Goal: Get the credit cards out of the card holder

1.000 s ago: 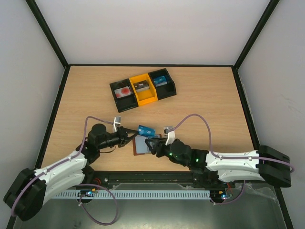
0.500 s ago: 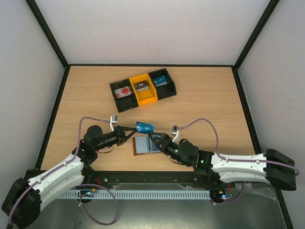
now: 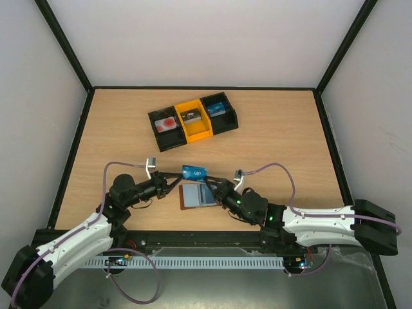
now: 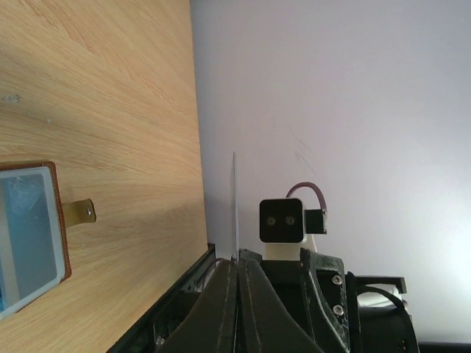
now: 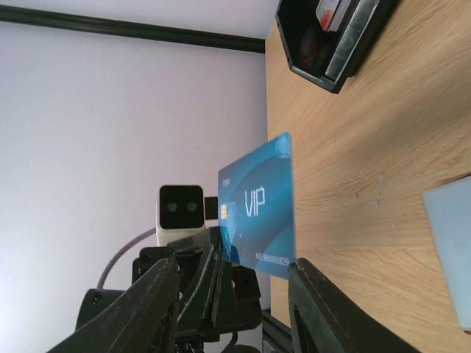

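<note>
Two robot arms meet over a wooden table (image 3: 290, 148) fenced by black rails and pale walls. The left arm (image 3: 77, 235) and right arm (image 3: 315, 219) reach in from the near edge, their tips close together near the middle of the front half.

Toward the back of the table lies a three-part tray (image 3: 199, 136), black at both ends and yellow in the middle. A white card with a red round mark (image 3: 168, 122) lies in its left compartment, a dark card (image 3: 189, 116) in the yellow one and a bluish card (image 3: 217, 109) in the right one.

The brown wallet (image 3: 195, 197) lies open and flat on the table just below the two claws, blue-grey lining up. Its little side tab (image 4: 79, 212) sticks out on the wood.

A blue card (image 5: 259, 209) marked "VIP" is clear of the wallet, held up in the air above the table. The left gripper (image 4: 237, 263) is clamped narrow on one end of it, and the left wrist view shows the card edge-on as a thin line rising from the closed fingers.

The right gripper (image 5: 232, 263) faces the card with its jaws apart, one finger on either side in its own camera. It grips nothing, and the pictures do not settle whether a finger touches the card.
</note>
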`<action>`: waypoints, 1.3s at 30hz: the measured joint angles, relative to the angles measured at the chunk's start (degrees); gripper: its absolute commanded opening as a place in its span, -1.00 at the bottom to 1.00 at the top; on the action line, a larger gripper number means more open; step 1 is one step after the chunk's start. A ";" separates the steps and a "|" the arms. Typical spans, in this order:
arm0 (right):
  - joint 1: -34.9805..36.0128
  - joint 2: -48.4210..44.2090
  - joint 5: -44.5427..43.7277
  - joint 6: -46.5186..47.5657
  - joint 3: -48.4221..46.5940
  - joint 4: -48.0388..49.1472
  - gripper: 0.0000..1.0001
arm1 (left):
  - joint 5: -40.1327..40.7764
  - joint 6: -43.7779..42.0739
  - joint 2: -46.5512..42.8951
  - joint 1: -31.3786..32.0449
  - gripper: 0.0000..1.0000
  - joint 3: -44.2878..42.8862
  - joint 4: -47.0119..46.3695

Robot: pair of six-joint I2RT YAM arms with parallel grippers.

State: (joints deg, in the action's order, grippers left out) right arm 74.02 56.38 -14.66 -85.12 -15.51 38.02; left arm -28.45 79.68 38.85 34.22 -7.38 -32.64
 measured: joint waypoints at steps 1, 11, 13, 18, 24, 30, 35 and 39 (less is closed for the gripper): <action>0.00 0.00 -0.48 -0.17 0.00 0.22 -0.22 | 0.00 0.46 -0.20 0.00 -0.95 0.31 -0.24; 0.00 3.93 -1.86 -0.68 -1.29 0.63 -0.25 | -0.13 4.42 -1.51 0.00 -0.95 1.84 -4.39; 0.00 5.03 -1.77 -0.61 -1.51 0.94 -0.40 | -0.09 4.85 -1.90 0.00 -0.95 1.90 -4.46; 0.00 6.38 -1.64 -0.90 -1.55 3.04 -0.62 | 0.00 5.73 -3.06 0.00 -0.95 2.27 -5.09; 0.00 7.50 -1.64 -0.59 -1.27 7.58 -0.95 | -0.04 6.16 -3.37 0.00 -0.95 2.73 -5.25; 0.00 8.09 -1.38 0.35 -0.61 11.74 -0.96 | -0.02 6.32 -4.52 0.00 -0.95 2.95 -4.90; 0.00 8.02 -0.52 2.91 -0.15 13.16 -0.96 | 0.44 5.53 -6.82 0.00 -0.63 2.95 -2.49; 0.00 6.25 -0.83 6.78 -0.15 11.52 -0.96 | 1.36 4.09 -8.37 0.11 0.37 2.95 -0.24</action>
State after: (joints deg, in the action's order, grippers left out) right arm 74.02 62.63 -15.49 -78.35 -15.66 49.54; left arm -27.09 83.77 30.48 34.33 -4.43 -32.88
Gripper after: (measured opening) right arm 0.022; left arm 0.388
